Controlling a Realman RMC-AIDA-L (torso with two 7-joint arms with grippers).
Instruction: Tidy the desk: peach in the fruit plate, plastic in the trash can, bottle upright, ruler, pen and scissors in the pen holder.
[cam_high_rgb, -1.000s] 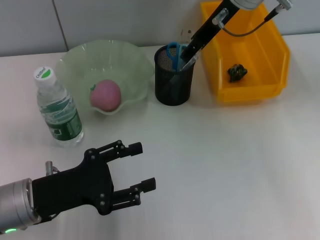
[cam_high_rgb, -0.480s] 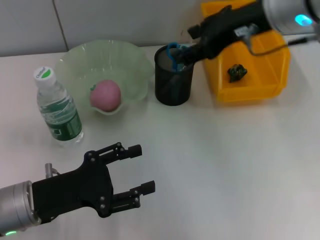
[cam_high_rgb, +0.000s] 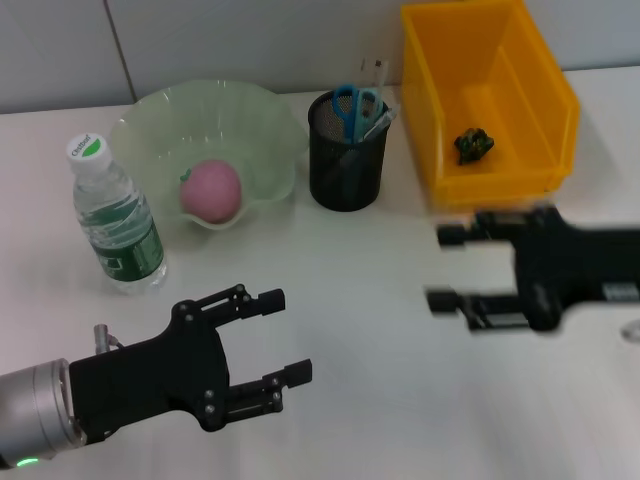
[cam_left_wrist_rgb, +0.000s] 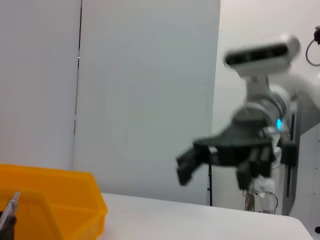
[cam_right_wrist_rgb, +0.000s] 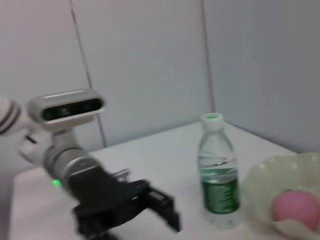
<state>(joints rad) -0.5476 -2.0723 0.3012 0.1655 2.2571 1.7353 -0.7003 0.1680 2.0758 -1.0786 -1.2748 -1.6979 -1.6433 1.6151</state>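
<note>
Everything seems to sit where the tidying wants it. The peach (cam_high_rgb: 211, 190), pink and matte, rests in the hollow of the fruit plate (cam_high_rgb: 262, 118), a pale green translucent dish with a wavy, ruffled rim, at about ten o'clock on the worktop (cam_high_rgb: 380, 330). Just beside it, toward nine o'clock, the water bottle (cam_high_rgb: 117, 215) stands upright on its base: clear ribbed plastic, green label, white cap. At twelve o'clock the pen holder (cam_high_rgb: 346, 162), a black mesh cylinder, carries the blue-handled scissors (cam_high_rgb: 354, 106) handles-up, along with a slim clear stick, likely the ruler (cam_high_rgb: 377, 76); the pen I cannot pick out with certainty. Touching distance to its one o'clock side is the trash can (cam_high_rgb: 548, 90), really a glossy yellow open bin, with a small dark crumpled wad of plastic (cam_high_rgb: 474, 144) lying on its floor.

Both arms hang clear of all this, which suits a job I judge finished. The left gripper (cam_high_rgb: 274, 338) hovers at seven o'clock, its black fingers spread apart and holding nothing. The right gripper (cam_high_rgb: 448, 268) sits at three o'clock, below the bin, blurred as if moving, fingers likewise apart and empty, pointing toward the middle of the smooth white worktop.
</note>
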